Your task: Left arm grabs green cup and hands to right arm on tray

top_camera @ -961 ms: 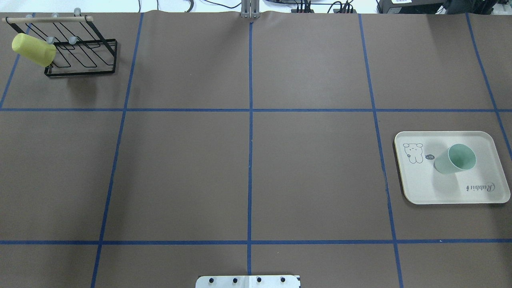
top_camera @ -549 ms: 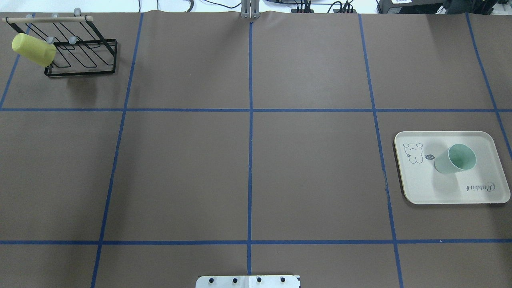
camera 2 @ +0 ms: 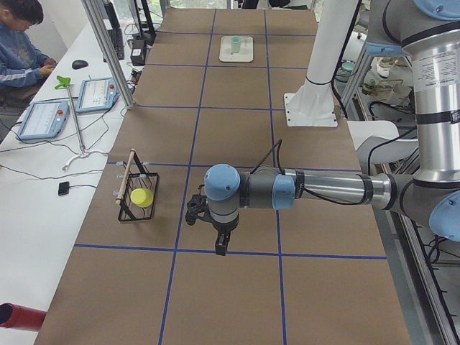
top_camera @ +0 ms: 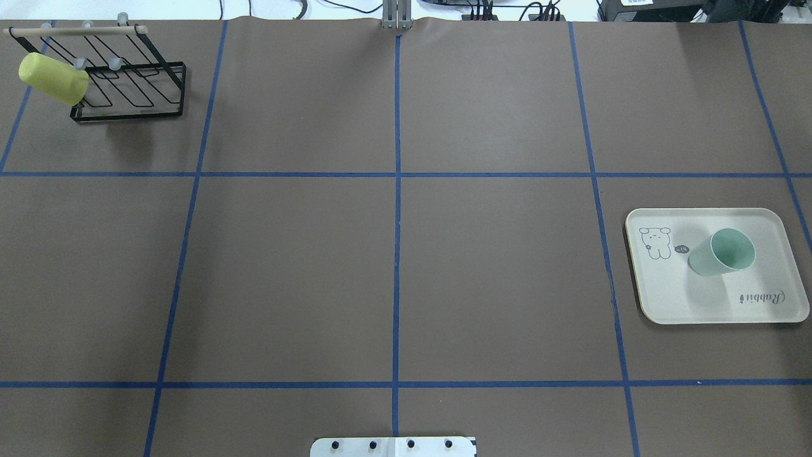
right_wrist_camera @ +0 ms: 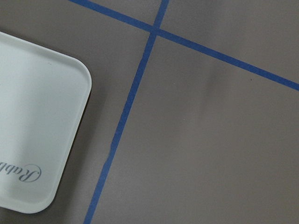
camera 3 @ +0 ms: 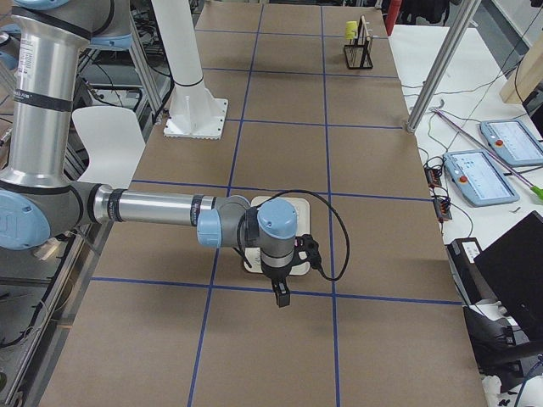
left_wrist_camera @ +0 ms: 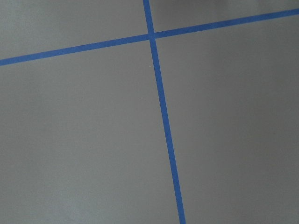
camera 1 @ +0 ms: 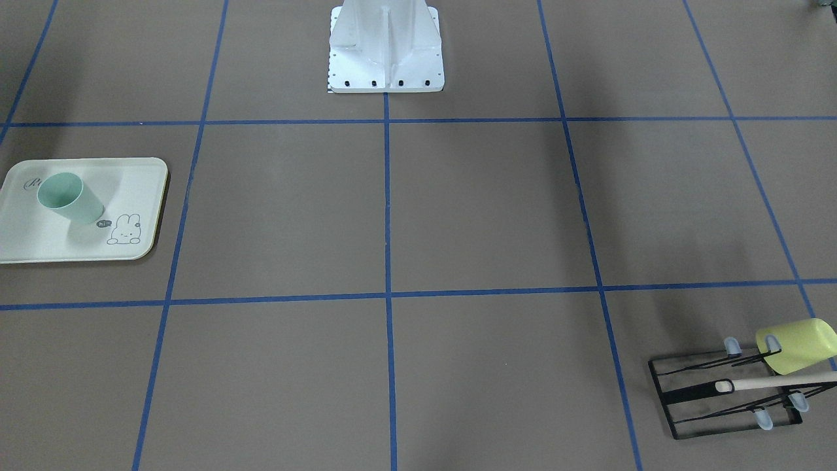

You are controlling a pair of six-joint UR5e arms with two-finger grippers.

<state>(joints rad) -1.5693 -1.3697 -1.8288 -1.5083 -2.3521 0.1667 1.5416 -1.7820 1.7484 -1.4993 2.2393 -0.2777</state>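
Note:
The pale mint-green cup [top_camera: 723, 252] stands upright, mouth up, on the cream "Rabbit" tray [top_camera: 672, 298] at the table's right side; both also show in the front-facing view, cup [camera 1: 65, 196] on tray [camera 1: 39, 242]. The tray's corner [right_wrist_camera: 32, 130] shows in the right wrist view. My left gripper [camera 2: 221, 248] shows only in the exterior left view, hanging over bare table near the rack; I cannot tell if it is open. My right gripper [camera 3: 281, 298] shows only in the exterior right view, above the table beside the tray; I cannot tell its state. Nothing hangs from either.
A yellow-green cup [top_camera: 52, 79] hangs on a black wire rack [top_camera: 136, 95] at the far left corner. The robot's white base plate [top_camera: 393, 447] sits at the near middle edge. Blue tape lines grid the brown table. A person sits at a side desk [camera 2: 21, 43].

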